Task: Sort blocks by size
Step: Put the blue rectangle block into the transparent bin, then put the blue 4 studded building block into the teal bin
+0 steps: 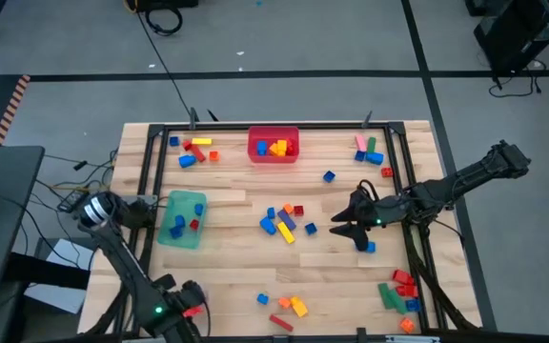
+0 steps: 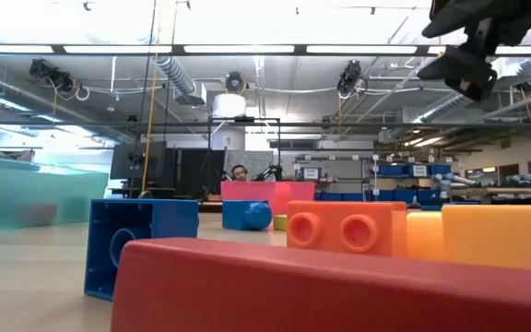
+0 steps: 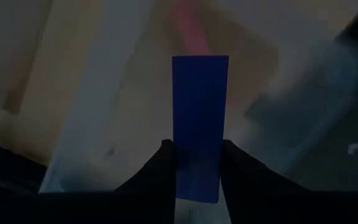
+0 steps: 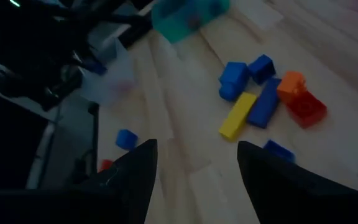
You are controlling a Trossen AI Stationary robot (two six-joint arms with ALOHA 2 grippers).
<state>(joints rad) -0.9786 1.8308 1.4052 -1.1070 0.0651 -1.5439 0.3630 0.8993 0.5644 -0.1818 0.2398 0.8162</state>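
My left gripper point(image 1: 152, 211) is over the table's near left part, well in front of the teal translucent bin point(image 1: 184, 219), and is shut on a long blue block point(image 3: 199, 112). That bin holds a few small blocks. My right gripper point(image 1: 343, 225) hangs open and empty above the table, right of the central cluster of blue, yellow, orange and red blocks point(image 1: 284, 221). In the right wrist view point(image 4: 194, 180) that cluster point(image 4: 253, 106) lies ahead of the fingers. In the low view the right gripper point(image 2: 473, 55) shows high at the top right. My left gripper pinches the long blue block between its two fingers point(image 3: 160, 168), on the two long sides near one end point(image 3: 197, 171). The block runs on forward past the fingertips, along the fingers. It is lifted clear, over a pale translucent surface.
A red bin point(image 1: 273, 145) with yellow and blue blocks stands at the far middle. Loose blocks lie at the far left point(image 1: 196, 151), far right point(image 1: 370, 151), near right point(image 1: 398, 291) and near middle point(image 1: 289, 307). A dark frame point(image 1: 398, 171) rims the table.
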